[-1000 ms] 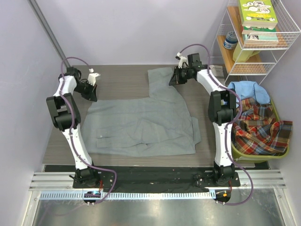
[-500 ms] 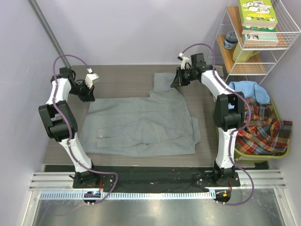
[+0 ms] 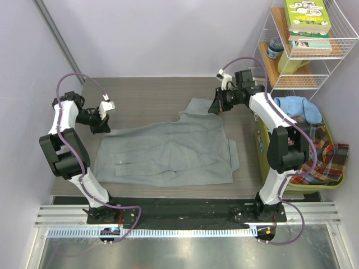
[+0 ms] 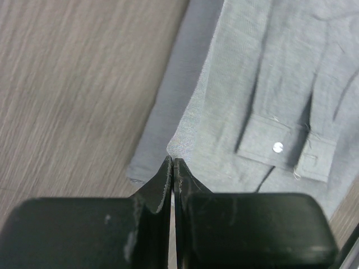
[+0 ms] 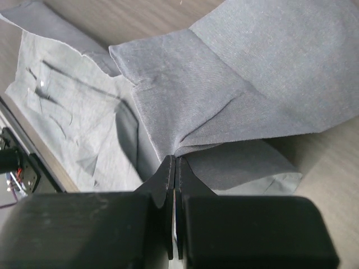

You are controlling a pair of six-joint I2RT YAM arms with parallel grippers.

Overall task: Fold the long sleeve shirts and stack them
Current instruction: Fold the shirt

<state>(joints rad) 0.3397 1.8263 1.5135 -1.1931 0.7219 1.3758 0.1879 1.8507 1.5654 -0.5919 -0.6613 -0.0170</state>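
Grey shirt (image 3: 168, 151) — nipped by left pincer (image 3: 101, 124), right pincer (image 3: 216, 106).

Grey shirt (image 4: 269, 84) edges hid inside L claw (image 4: 172, 161), R claw (image 5: 174, 159).

**grey shirt (image 3: 168, 154) spread on tabletop (image 3: 146, 89)**

left gripper (image 3: 101, 122) is at the shirt's upper-left corner and right gripper (image 3: 217, 105) at its upper-right flap. Both have jaws closed on the cloth. At right of frame, the green bin (image 3: 314, 184) holds the plaid shirt (image 3: 317, 159), with the light blue shirt (image 3: 294, 105) at its upper end.
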